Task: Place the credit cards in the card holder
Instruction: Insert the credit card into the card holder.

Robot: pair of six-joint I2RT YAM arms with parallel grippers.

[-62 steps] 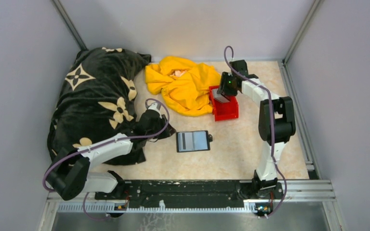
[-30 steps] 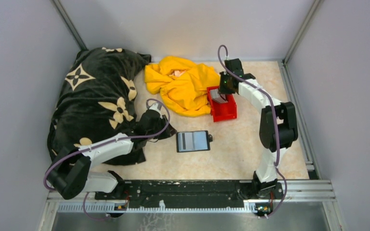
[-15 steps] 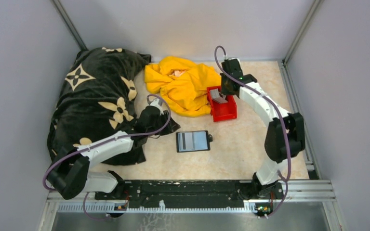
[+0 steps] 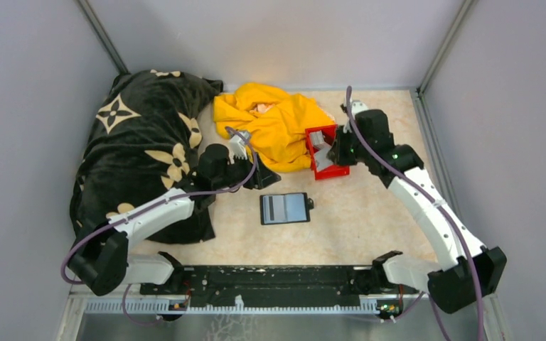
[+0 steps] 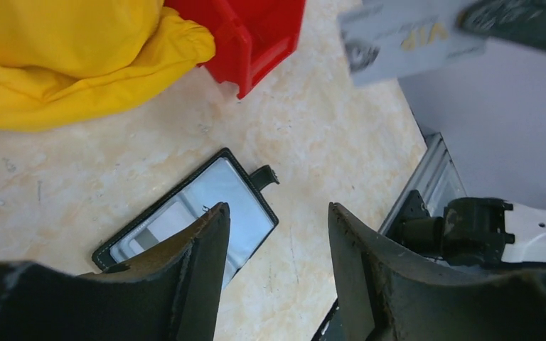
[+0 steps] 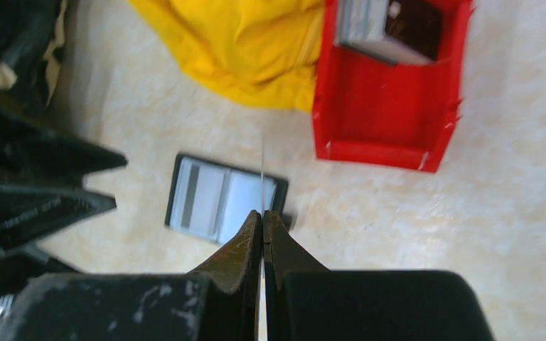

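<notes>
While the left gripper [image 5: 277,213] gapes over the card holder [image 5: 213,188], the right gripper [image 6: 263,213] pinches apparently one credit card [image 5: 405,39].

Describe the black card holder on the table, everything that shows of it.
The card holder lies opened out flat on the beige marbled table, nearer the arms than the red bin and apart from it. It is a small rectangle with a black, leather-like stitched border, a glossy greyish inside and a dark stripe across its left half. A small black snap tab sticks out from its right edge. Only the table touches it.
</notes>
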